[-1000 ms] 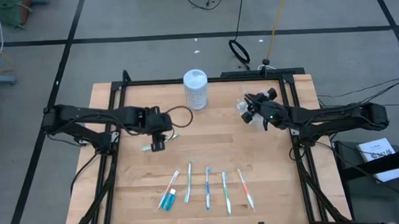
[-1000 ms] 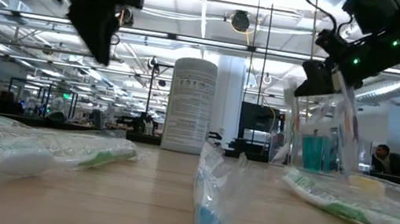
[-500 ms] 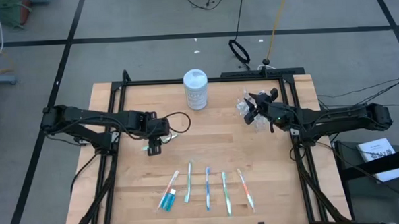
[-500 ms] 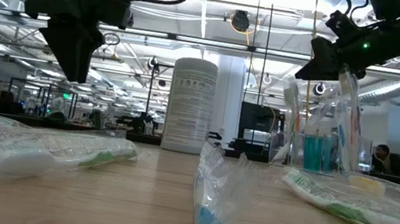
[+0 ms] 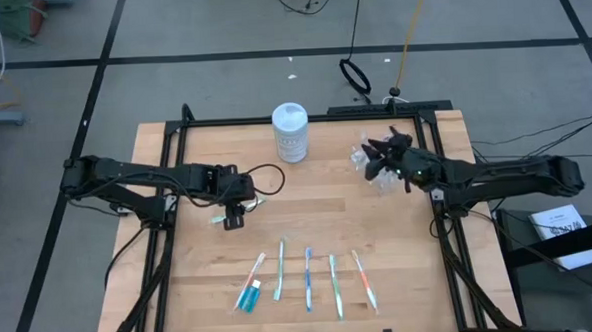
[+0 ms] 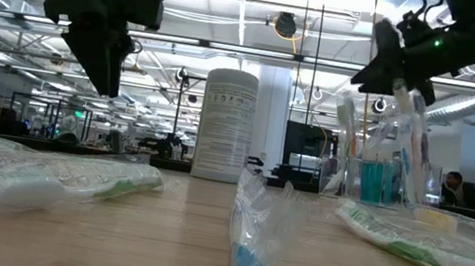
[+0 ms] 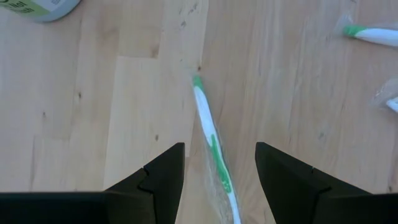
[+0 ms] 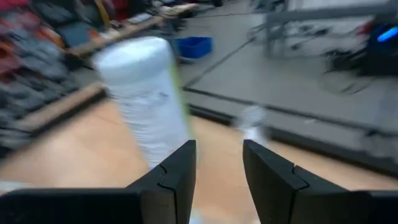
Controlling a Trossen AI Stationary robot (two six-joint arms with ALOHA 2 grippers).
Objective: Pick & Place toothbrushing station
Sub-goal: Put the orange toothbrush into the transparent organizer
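While five wrapped toothbrushes (image 5: 309,280) and a toothpaste tube (image 5: 249,296) lie nearest me unsorted, my left pincer (image 5: 234,220) hangs open over a green toothbrush (image 7: 213,148); farther off, my right pincer (image 5: 375,163) gapes empty above the partly filled cup (image 6: 380,178).

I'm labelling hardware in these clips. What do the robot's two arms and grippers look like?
Both arms are black, slim and jointed. The left gripper and right gripper each end in two flat, angular black fingers. A thin black cable loops beside the left wrist, and small green lights glow near the right gripper.
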